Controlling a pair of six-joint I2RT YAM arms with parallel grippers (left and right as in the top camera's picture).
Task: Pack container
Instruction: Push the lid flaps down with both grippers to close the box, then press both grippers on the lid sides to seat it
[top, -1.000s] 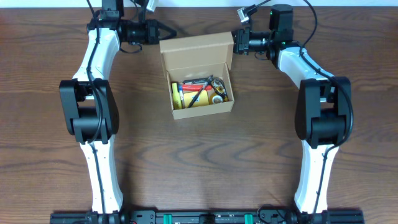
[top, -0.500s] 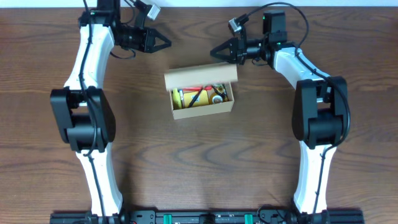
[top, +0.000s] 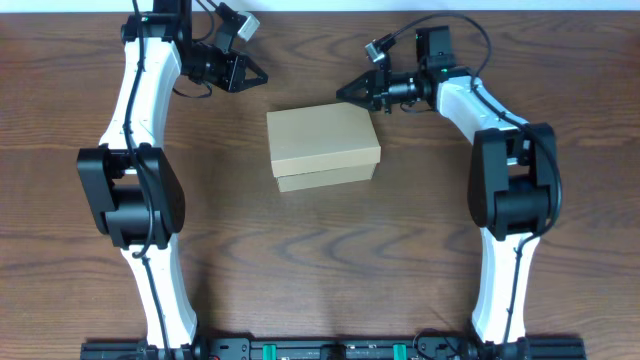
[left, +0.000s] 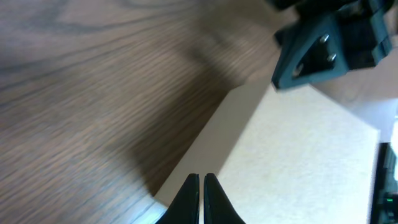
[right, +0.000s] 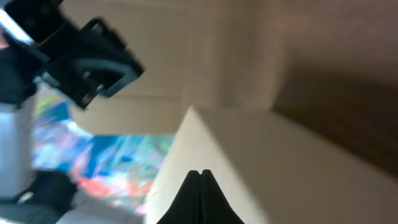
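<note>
The container (top: 322, 148), a tan cardboard box, sits mid-table with its flap lid folded down flat, so its contents are hidden. My left gripper (top: 262, 76) is shut and empty, hovering just off the box's back left corner. The left wrist view has its closed tips (left: 201, 177) over the lid's edge (left: 292, 155). My right gripper (top: 340, 93) is also shut and empty, just behind the box's back right part. Its tips (right: 199, 172) point across the lid (right: 280, 168) in the right wrist view.
The box rests on a dark wooden table (top: 320, 260). Both arms reach in from the sides, their bases on a rail (top: 320, 350) at the front edge. The table's back edge runs close behind both grippers.
The lid, upright a second ago and half down after that, now lies shut over the stationery. Both shut grippers moved nearer the box and hover behind it.
</note>
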